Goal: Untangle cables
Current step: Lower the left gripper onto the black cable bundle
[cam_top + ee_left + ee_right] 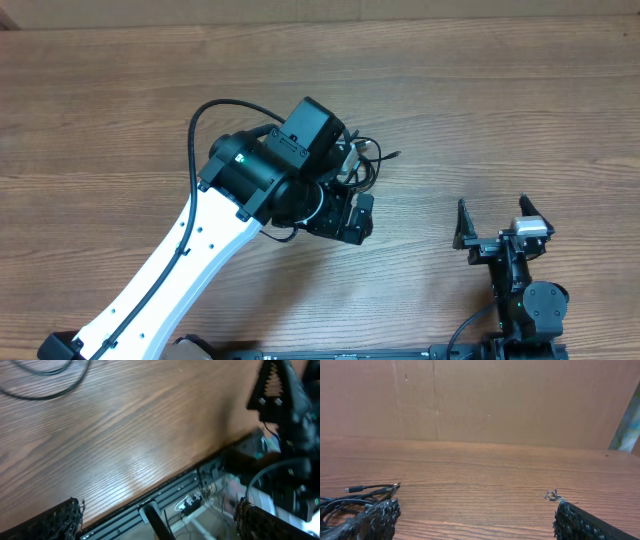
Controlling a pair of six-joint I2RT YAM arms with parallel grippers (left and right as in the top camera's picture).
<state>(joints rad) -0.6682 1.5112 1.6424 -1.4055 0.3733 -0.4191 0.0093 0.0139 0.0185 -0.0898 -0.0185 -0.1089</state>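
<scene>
The wooden table (500, 100) ran edge to edge under the overhead camera. My left arm (170, 270), white with a black wrist, reached in from 7 o'clock to just short of the table's middle. My right gripper (495, 222) sat low at 4 o'clock, well apart from the left arm, with its fingers pointing toward 12 o'clock.

The cables (372, 162) lay in a small black tangle just past the middle of the table toward 1 o'clock. They were partly hidden under my left wrist, with one plug end (397, 153) poking out toward 3 o'clock.

My left gripper (159, 504) was spread as wide as it goes, with bare wood and the table's edge between the fingers (62, 520). It held nothing. One loop of cable lay at 11 o'clock in the left wrist view, clear of the fingers.

My right gripper was also fully spread and empty, with bare table between its pads (375, 520). In the right wrist view the tangle lay at 8 o'clock, just beside the left pad. I could not tell whether it touched.
</scene>
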